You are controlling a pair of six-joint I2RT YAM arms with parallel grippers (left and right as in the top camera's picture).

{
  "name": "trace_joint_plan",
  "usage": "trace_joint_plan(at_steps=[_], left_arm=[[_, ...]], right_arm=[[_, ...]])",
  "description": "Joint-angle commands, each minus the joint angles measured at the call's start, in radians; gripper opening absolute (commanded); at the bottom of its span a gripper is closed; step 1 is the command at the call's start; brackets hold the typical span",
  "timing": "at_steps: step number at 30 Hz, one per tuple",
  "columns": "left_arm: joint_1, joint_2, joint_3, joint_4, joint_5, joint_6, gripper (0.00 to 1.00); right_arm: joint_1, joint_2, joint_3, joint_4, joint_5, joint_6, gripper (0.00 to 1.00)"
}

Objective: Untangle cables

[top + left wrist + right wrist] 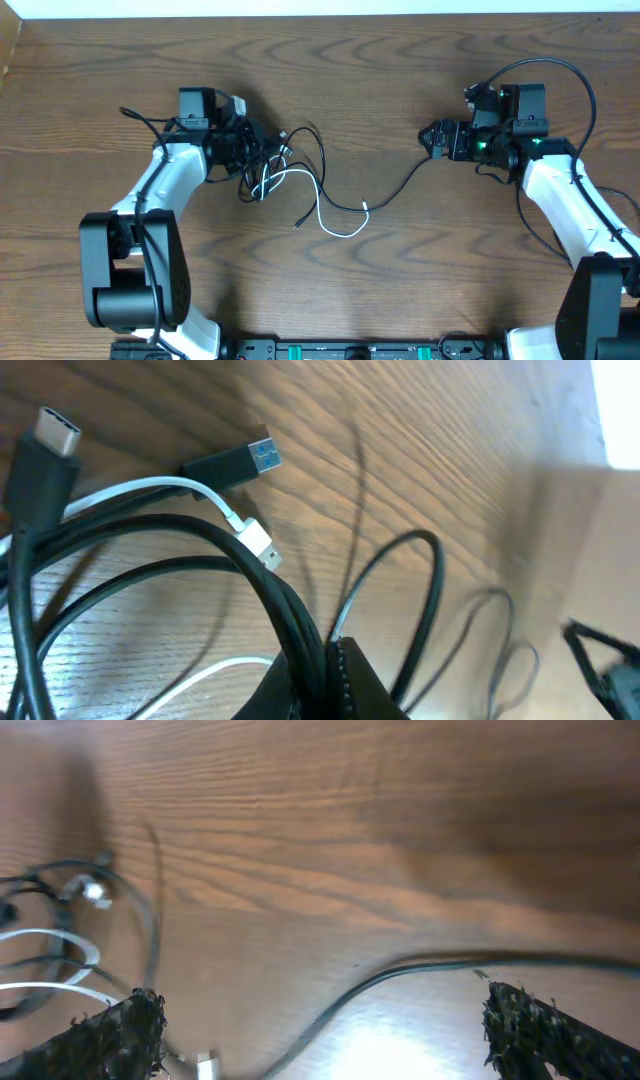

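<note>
Left gripper (250, 152) is closed on the black cord (395, 188), inside the tangle (270, 170). The left wrist view shows several black strands going together into its fingers; if a strand of the white cord (322, 215) is caught too, I cannot tell. Right gripper (432, 140) stands wide open and holds nothing, well apart from the tangle on the right arm's side. From the tangle one free run of the black cord leaves toward this gripper: it dips away from the tangle and then rises in a curve to pass just beside the open fingers and run on beyond them. So its long axis goes from the tangle to the right gripper, and the right arm is clearly the nearer one to this free run. In the right wrist view the cord lies flat on the table (400, 290), just ahead of the fingertips, and for part of its way it runs almost from one finger to the other, across the gap. I judge the wrist must turn or come forward before the jaws can close around it. The white cord loops out of the tangle on the side near the arm bases, its far end beside the black run.
</note>
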Motion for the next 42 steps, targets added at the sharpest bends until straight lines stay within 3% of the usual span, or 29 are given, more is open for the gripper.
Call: trace_joint_plan(at_steps=[1,5,11,14,18,21,23,26,35,42], left_arm=[[0.015,-0.022,-0.01,-0.016,0.099,0.102,0.08],[0.008,-0.022,-0.01,-0.02,0.099,0.101,0.08],[0.008,-0.022,-0.01,-0.02,0.097,0.103,0.08],[0.008,-0.022,-0.01,-0.021,0.066,0.106,0.08],[0.008,-0.022,-0.01,-0.022,0.026,0.106,0.08],[0.008,-0.022,-0.01,-0.024,0.026,0.106,0.08],[0.008,-0.022,-0.01,-0.024,0.027,0.11,0.08],[0.008,-0.022,-0.01,-0.02,0.026,0.124,0.08],[0.008,-0.022,-0.01,-0.019,0.026,0.124,0.08],[0.008,-0.022,-0.01,-0.019,0.026,0.124,0.08]], right_arm=[[0.008,-0.006,-0.001,0.024,-0.151,0.173,0.99],[0.032,-0.006,-0.001,0.085,-0.307,0.194,0.99],[0.13,-0.005,-0.002,0.087,-0.224,0.28,0.91],[0.182,-0.005,-0.002,0.123,-0.213,0.341,0.99],[0.242,-0.005,-0.002,0.248,-0.212,0.368,0.97],[0.264,-0.006,-0.002,0.373,-0.208,0.434,0.71],[0.28,-0.006,-0.002,0.424,-0.166,0.47,0.45],[0.322,-0.005,-0.002,0.425,-0.021,0.495,0.37],[0.489,0.027,-0.002,0.42,0.237,0.494,0.47],[0.569,0.139,-0.002,0.57,0.253,0.494,0.49]])
